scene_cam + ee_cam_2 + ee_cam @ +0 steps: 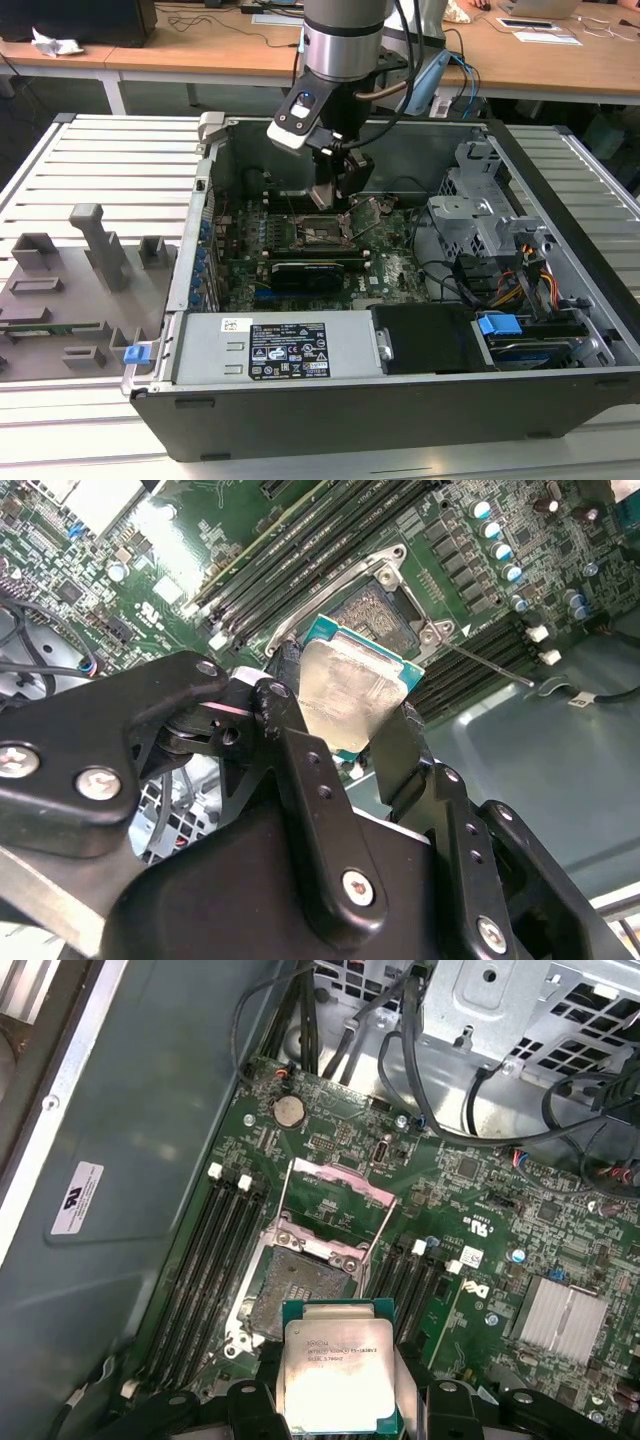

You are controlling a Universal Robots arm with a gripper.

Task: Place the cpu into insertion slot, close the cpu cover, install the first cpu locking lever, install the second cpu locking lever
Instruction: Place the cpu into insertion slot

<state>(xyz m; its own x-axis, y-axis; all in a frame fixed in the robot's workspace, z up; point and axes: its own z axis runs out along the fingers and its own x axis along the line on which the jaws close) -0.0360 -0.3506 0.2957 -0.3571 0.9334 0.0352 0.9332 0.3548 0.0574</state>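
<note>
Grey fixture tray at exterior view's left. Open computer case mid-frame. Inside it, gripper clamps cpu by its edges, just above bare insertion slot. Next to slot, cpu cover stands hinged open. Drive cage at exterior view's right.

Silver-grey cpu (teal-green edge), green motherboard, matt black gripper, dark insertion slot

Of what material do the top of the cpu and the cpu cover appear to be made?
The cpu: its top looks like bare metal, matte silver-grey with dull reflections; its edge looks like green circuit board. The cpu cover: probably thin sheet metal, as its frame gives a pinkish sheen.
</note>
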